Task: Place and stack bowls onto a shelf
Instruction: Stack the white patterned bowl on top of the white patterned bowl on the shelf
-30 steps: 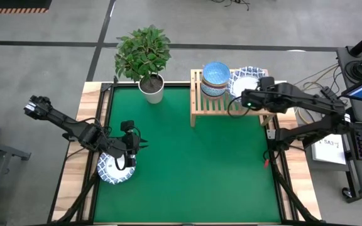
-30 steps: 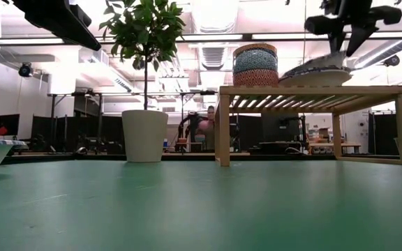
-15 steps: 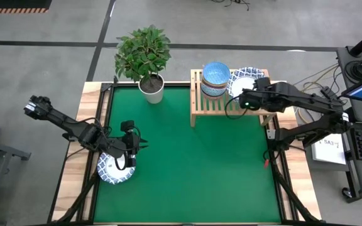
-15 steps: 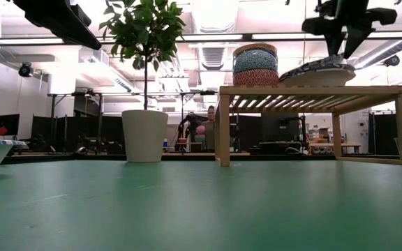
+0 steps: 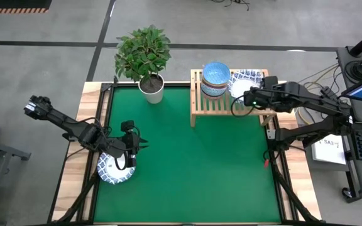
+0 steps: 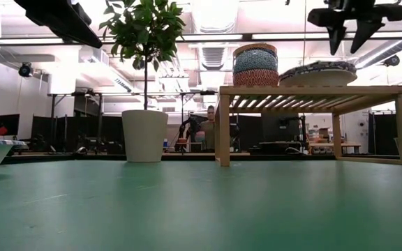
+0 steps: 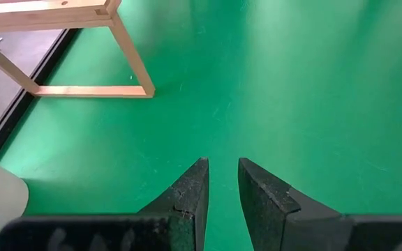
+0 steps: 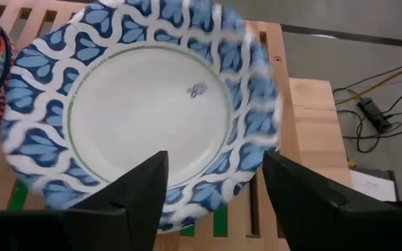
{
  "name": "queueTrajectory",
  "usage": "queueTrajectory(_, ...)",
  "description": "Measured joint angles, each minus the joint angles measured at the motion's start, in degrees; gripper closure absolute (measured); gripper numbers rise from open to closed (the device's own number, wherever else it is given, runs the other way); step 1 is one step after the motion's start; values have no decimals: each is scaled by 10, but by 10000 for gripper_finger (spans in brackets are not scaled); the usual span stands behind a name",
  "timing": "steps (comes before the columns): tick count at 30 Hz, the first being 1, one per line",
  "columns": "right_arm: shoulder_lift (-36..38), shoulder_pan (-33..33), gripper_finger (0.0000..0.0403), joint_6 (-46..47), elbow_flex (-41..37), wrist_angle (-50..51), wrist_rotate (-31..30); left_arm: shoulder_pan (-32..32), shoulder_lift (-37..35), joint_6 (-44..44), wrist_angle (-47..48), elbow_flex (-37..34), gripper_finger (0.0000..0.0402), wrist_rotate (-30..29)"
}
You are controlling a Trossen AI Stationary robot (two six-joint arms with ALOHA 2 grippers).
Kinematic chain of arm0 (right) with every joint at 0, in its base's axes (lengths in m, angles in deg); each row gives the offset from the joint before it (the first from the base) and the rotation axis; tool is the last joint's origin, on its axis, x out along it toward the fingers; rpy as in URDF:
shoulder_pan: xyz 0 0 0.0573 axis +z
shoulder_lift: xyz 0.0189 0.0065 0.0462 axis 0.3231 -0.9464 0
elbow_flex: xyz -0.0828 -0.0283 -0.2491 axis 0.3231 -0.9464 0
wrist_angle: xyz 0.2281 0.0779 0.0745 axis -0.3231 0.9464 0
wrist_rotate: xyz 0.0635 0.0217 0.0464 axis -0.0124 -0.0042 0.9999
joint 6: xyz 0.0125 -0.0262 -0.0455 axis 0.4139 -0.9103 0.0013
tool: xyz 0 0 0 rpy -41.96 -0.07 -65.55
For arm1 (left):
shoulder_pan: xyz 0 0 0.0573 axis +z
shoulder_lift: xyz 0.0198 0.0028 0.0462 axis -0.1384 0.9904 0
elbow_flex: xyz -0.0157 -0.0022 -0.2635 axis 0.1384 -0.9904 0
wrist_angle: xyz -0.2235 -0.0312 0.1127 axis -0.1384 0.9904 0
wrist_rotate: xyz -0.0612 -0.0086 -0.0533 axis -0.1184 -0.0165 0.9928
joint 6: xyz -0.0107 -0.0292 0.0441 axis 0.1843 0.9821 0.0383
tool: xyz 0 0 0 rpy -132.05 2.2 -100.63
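From where I stand, the shelf [image 5: 230, 94] sits at about one o'clock on the green bench [image 5: 193, 163], its light wood legs on the mat. On its slats, toward the right end, lies a wide white bowl with a blue patterned rim [image 5: 247, 80], flat and upright. Just beside it at nine o'clock stands a stack of smaller bowls [image 5: 215, 80], a light blue one on top and an orange-red one beneath, as the low view shows [image 6: 255, 65].

The right pincer [image 5: 251, 98] hangs above the wide bowl's near edge, clear of it; its fingers [image 8: 139, 183] are spread wide and grip nothing, the bowl's rim showing between them from the wrist.

Over at eight o'clock on the bench another wide blue-rimmed bowl [image 5: 113, 169] rests on the mat. The left pincer [image 5: 129, 158] hovers past that bowl's two o'clock edge, its fingers [image 7: 187, 199] nearly closed with only a thin gap, holding nothing.

A potted plant [image 5: 146, 59] in a white pot stands at eleven o'clock, near the shelf's left end.
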Motion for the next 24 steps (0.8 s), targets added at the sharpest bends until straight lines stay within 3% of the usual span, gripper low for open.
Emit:
queueTrajectory(7,9,0,133,2,20,1,-38,0,0,19,0,0,341,1)
queueTrajectory(12,27,13,131,-38,49,-30,-31,-1,2,120,16,-3,341,41)
queueTrajectory(19,22,127,147,-124,36,-132,-22,-23,54,295,-5,-9,343,174)
queueTrajectory(24,13,247,154,-163,28,-176,-94,-43,129,430,10,18,352,266)
